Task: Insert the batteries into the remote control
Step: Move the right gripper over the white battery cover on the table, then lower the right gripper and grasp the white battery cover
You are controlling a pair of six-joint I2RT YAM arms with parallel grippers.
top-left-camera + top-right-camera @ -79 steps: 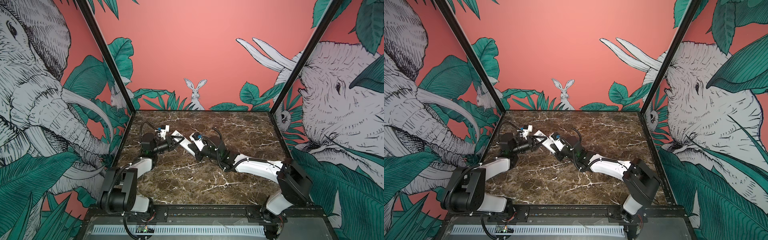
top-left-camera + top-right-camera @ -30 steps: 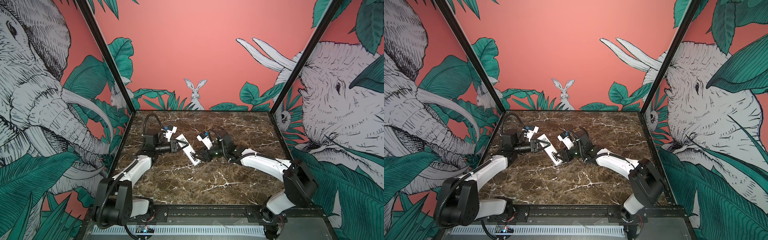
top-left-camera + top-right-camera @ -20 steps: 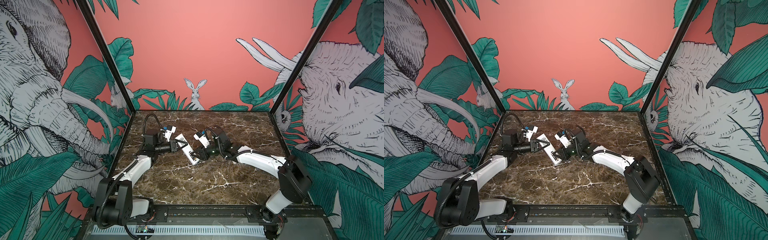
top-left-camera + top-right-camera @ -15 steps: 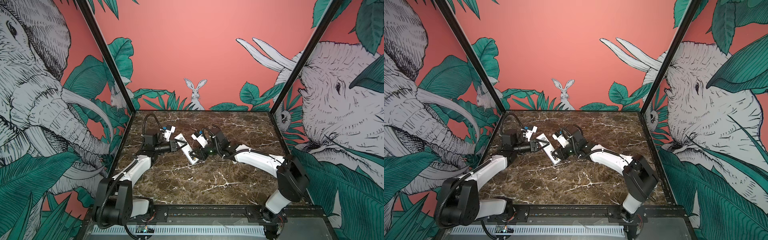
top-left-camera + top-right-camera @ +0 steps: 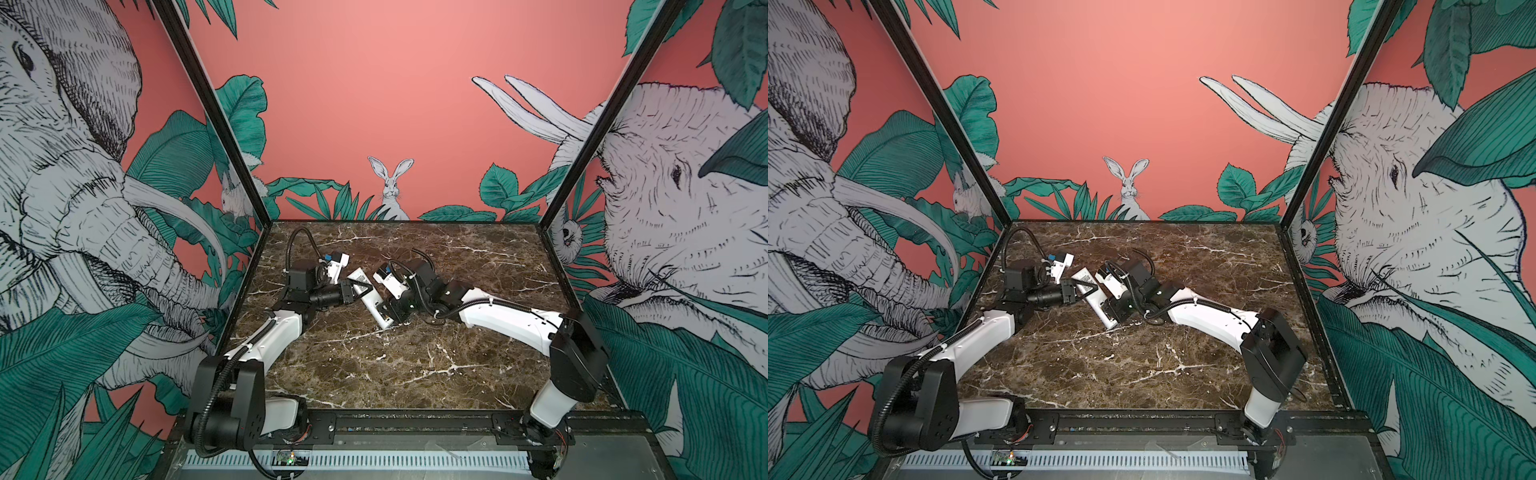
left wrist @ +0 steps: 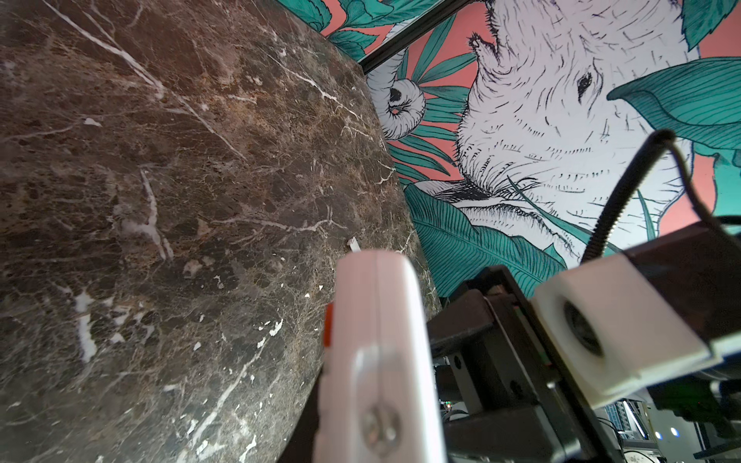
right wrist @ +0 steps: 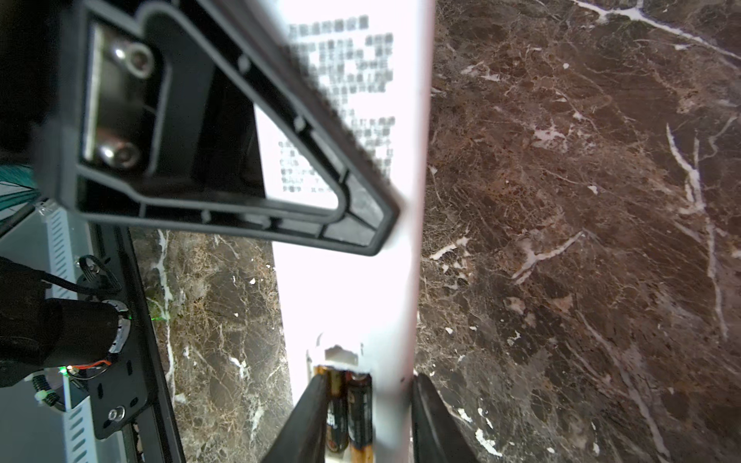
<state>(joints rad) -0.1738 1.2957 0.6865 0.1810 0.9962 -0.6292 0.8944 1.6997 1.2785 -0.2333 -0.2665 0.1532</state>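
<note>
White plastic remote control (image 5: 370, 297) (image 5: 1094, 301) slanted over the left-centre of the marble worktop (image 5: 374, 374) in both top views, plain back up, printed label (image 7: 341, 100) toward the far end. Open battery bay at the near end, with the batteries (image 7: 349, 409) side by side in it, dark with brassy tips.

Clamped tight at the far end by the left gripper (image 5: 353, 286) (image 5: 1081, 289), its black finger frame lying across the label in the right wrist view. Seen edge-on and blurred in the left wrist view (image 6: 377, 340).

Straddled at the bay end by the right gripper (image 5: 388, 311) (image 7: 367, 393), fingers (image 7: 310, 405) narrowly apart, one over a battery, one at the remote's outer edge; actual squeeze impossible to tell.

Compared with a second ago: same slant and hold on the left, right gripper already at the bay end, its fingers now opened a little.
</note>
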